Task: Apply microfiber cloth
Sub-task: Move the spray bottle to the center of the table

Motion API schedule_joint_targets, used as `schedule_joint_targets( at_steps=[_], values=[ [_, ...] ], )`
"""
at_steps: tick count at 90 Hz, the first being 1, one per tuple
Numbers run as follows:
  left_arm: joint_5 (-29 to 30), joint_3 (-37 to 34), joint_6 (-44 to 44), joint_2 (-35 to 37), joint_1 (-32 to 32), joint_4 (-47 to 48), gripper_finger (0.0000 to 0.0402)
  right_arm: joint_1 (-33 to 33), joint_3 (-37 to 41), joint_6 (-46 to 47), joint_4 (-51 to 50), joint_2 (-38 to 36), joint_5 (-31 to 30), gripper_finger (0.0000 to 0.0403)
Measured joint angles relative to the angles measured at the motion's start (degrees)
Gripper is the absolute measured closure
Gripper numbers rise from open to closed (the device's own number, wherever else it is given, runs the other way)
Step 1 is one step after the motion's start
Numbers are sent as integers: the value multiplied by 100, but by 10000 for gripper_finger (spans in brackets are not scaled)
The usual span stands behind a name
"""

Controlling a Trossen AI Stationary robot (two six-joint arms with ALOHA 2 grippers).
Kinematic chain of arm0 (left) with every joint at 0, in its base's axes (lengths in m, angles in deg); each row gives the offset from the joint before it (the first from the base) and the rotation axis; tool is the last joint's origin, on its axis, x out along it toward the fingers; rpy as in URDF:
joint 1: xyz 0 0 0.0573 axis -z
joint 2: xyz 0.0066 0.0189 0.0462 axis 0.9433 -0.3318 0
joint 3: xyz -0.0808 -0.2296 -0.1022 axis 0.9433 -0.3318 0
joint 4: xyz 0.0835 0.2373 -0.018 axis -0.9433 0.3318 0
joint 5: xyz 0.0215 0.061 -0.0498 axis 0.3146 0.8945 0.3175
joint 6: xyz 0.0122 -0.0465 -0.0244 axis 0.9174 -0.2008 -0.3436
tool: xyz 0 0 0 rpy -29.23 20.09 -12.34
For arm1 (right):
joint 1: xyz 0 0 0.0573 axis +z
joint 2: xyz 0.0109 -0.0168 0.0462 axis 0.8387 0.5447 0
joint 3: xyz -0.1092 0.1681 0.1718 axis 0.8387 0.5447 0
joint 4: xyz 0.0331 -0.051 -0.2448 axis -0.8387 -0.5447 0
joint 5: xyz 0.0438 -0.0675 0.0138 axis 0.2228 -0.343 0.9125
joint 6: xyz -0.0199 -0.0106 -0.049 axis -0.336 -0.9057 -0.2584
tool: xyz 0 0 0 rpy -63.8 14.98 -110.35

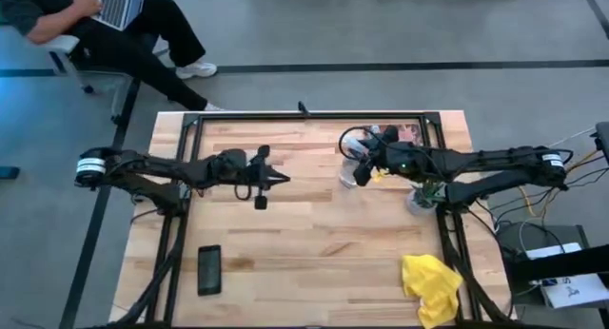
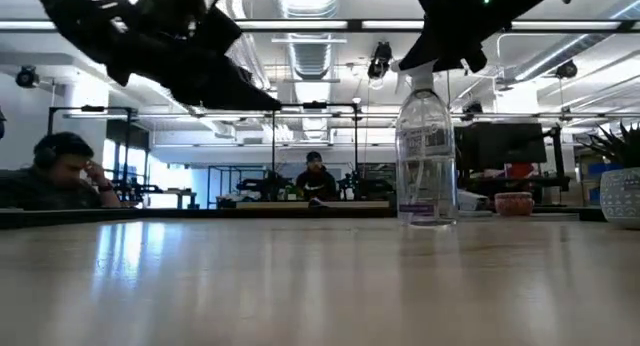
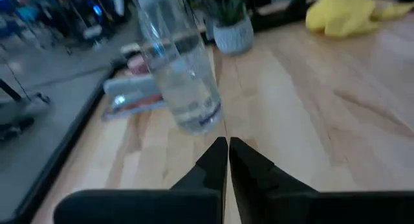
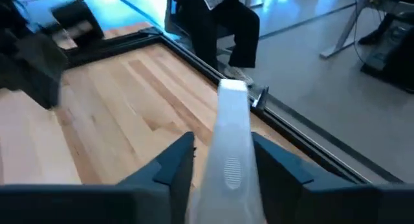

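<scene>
From above, the microfiber cloth (image 1: 430, 286) lies crumpled at the surface's (image 1: 324, 234) near right corner, untouched, while the right gripper (image 1: 363, 169) sits over the spray bottle (image 1: 354, 167). Down low, the bottle stands upright. Left wrist: left gripper (image 3: 228, 153) fingers clenched, empty. Right wrist: fingers (image 4: 169, 160) straddle the bottle's head, grasp uncertain.

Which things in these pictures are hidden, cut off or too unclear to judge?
- Right gripper: the right wrist view shows its fingers beside the spray bottle's trigger head, but whether they press it is unclear.
- Microfiber cloth: the low view does not show it; in the left wrist view the frame edge cuts it.
- Phone: only the high view shows it, too small to read its screen.
- Left gripper: shut, holding nothing.
</scene>
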Motion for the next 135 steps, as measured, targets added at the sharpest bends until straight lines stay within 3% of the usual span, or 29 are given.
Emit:
schedule_joint_targets(
  at_steps=[4, 20, 47, 64, 99, 103, 113, 119, 135],
  values=[
    [0, -127, -5, 162, 0, -96, 400, 0, -3, -21, 22, 1, 4, 330],
    [223, -451, -44, 717, 0, -112, 400, 0, 4, -286, 202, -29, 175, 332],
    [1418, -567, -421, 1189, 0, -61, 401, 0, 8, -674, 1587, 320, 1096, 332],
    [1498, -572, -435, 1253, 0, -84, 398, -2, 2, -921, 2342, 782, 1491, 332],
    [1531, -572, -460, 1155, 0, -99, 395, 0, -849, -1452, 2468, 1983, 2234, 332],
    [1780, -571, -925, 1147, 18, -247, 395, 0, -938, -1591, 2468, 2106, 2227, 332],
    [2880, -352, -3291, 1041, 7, -555, 395, -4, -1168, -1745, 2455, 2412, 2162, 332],
    [3448, -254, -4189, 1048, 0, -480, 395, -7, -1269, -1715, 2348, 2533, 2158, 332],
    [3852, 28, -4374, 1015, 2, -495, 395, 9, -1372, -1618, 2378, 2742, 2142, 330]
  ],
)
